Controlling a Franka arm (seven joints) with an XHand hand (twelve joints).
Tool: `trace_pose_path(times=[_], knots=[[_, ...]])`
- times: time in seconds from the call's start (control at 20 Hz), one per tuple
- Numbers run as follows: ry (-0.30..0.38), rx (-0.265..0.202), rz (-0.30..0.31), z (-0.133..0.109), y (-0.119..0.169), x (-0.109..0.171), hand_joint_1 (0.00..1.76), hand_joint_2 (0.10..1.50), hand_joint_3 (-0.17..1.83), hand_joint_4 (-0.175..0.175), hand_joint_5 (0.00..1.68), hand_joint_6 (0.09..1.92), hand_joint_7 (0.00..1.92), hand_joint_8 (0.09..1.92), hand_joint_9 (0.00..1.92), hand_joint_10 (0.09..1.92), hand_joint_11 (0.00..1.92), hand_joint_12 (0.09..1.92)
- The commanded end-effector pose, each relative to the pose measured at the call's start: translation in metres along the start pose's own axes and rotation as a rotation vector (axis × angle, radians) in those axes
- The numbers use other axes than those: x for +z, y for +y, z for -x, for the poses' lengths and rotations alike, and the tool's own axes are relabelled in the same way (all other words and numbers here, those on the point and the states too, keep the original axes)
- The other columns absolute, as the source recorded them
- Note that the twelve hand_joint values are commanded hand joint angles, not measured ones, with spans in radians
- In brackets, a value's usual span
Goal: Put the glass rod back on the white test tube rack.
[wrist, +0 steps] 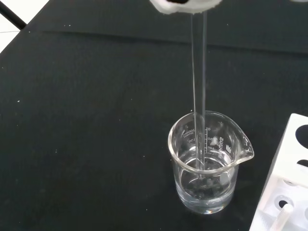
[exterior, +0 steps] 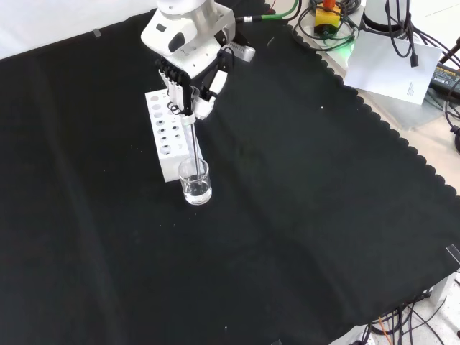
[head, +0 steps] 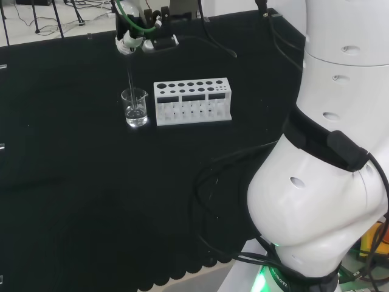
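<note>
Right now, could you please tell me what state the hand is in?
Hand: shut on the glass rod, whose lower end stands in the beaker beside the white rack.

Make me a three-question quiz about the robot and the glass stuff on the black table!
1. Where is the lower end of the glass rod?
A. Inside the beaker
B. In a rack hole
C. Flat on the cloth

2. What colour is the test tube rack?
A. Red
B. White
C. Blue

3. What is the robot hand doing?
A. Resting open on the cloth
B. Holding the beaker
C. Holding the top of the rod

Answers:
1. A, the wrist view shows the rod standing down into the beaker, which holds some clear liquid.
2. B, the rack beside the beaker is plainly white in the head view.
3. C, in the front view the fingers close round the rod's upper end, above the beaker.
</note>
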State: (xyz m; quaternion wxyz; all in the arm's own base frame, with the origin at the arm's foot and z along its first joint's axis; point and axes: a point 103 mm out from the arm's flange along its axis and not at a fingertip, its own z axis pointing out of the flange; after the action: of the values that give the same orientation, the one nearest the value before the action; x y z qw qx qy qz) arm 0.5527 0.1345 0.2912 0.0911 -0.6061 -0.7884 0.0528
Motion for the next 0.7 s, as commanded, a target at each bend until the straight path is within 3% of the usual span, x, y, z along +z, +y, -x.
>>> trace_pose_path(times=[0.05, 0.35, 0.7], knots=[[-0.002, 0.01, 0.003, 0.001, -0.001, -0.004, 1.32, 1.07, -0.17, -0.175, 1.4, 0.09, 1.27, 0.83, 1.61, 0.73, 1.6, 0.62], [0.0, 0.024, 0.011, 0.004, -0.006, -0.02, 1.32, 1.07, -0.17, -0.175, 1.4, 0.09, 1.27, 0.83, 1.61, 0.73, 1.6, 0.62], [0.02, 0.027, 0.041, 0.008, -0.031, -0.065, 1.32, 1.07, -0.17, -0.175, 1.4, 0.09, 1.27, 0.83, 1.61, 0.73, 1.6, 0.62]])
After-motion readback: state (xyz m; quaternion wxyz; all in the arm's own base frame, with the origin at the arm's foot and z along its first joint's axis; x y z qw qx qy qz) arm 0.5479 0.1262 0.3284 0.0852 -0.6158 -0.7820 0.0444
